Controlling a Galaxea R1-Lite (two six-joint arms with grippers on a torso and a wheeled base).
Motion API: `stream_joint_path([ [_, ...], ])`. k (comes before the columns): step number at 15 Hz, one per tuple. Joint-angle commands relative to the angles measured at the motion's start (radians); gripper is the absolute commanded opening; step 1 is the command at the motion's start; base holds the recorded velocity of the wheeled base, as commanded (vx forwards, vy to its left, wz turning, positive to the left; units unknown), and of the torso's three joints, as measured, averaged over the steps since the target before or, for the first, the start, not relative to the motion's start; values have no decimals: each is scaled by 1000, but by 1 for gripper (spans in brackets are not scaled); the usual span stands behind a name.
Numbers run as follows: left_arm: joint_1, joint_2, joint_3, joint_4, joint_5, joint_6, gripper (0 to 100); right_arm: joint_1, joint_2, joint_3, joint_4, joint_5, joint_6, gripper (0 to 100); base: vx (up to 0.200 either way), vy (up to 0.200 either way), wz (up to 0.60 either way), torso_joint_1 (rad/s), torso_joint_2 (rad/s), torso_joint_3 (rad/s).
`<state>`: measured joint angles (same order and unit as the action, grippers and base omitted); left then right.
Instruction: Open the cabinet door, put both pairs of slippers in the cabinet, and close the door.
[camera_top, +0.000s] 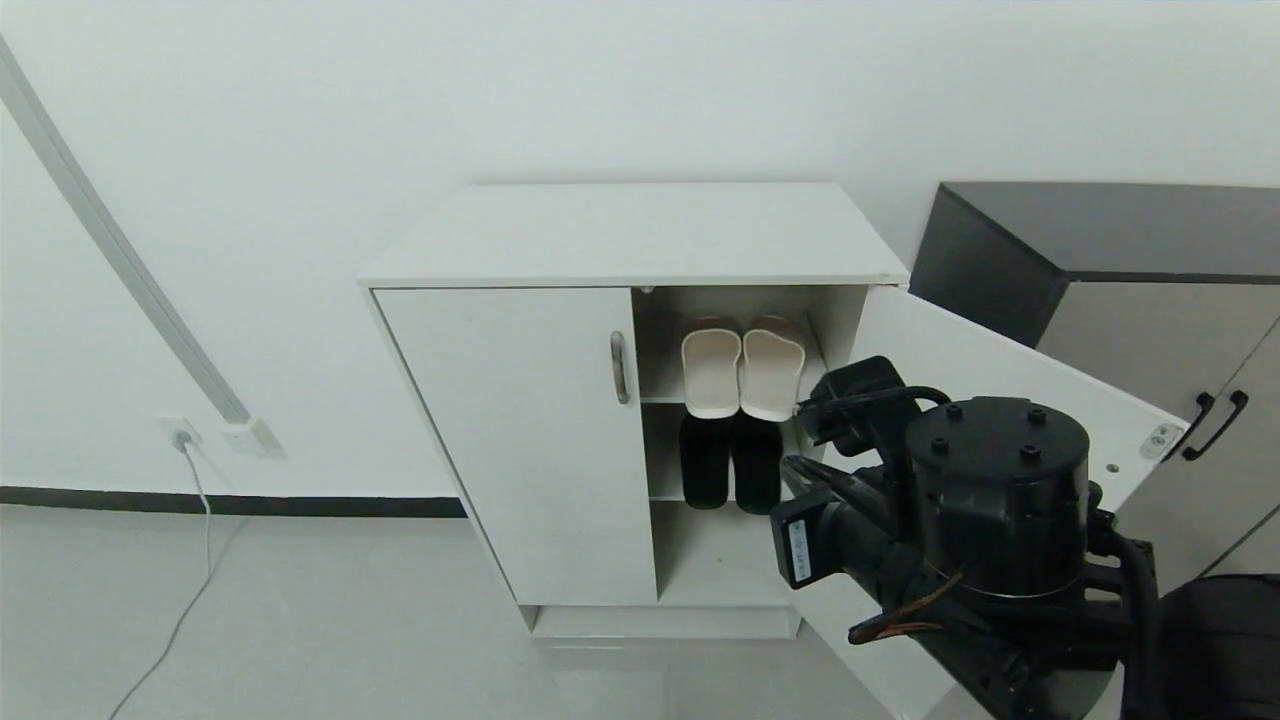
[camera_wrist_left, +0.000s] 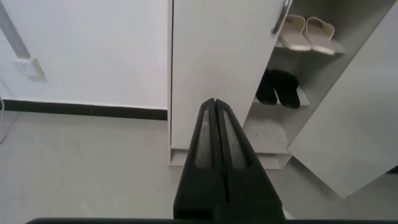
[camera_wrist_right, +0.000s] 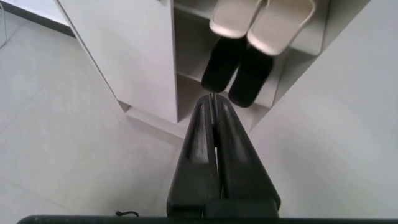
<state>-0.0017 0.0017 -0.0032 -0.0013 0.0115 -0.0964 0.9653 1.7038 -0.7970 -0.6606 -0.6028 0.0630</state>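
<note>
Your right pincer (camera_wrist_right: 213, 99) is clenched on nothing, near the cabinet (camera_top: 640, 235) opening. Beyond its tips the black slippers (camera_wrist_right: 239, 71) sit on the middle shelf, with the white slippers (camera_wrist_right: 261, 22) one shelf higher. The open door (camera_top: 1000, 370) stands close alongside this pincer, and bare floor (camera_wrist_right: 62, 137) lies on its other side. The left wrist view adds the left pincer (camera_wrist_left: 214, 102), also clenched empty, farther back and facing the shut door (camera_wrist_left: 217, 56).
</note>
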Motion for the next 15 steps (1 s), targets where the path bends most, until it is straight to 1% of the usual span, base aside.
stream_joint_path([
  [1,0,1,0,0,1,-2,0,1,3,1,-1,1,0,0,0,0,0,203,-500,-305],
  [7,0,1,0,0,1,0,0,1,2,2,-2,1,0,0,0,0,0,219,-533,-319],
  [15,0,1,0,0,-1,0,0,1,-6,13,-2,3,0,0,0,0,0,249,-560,-317],
])
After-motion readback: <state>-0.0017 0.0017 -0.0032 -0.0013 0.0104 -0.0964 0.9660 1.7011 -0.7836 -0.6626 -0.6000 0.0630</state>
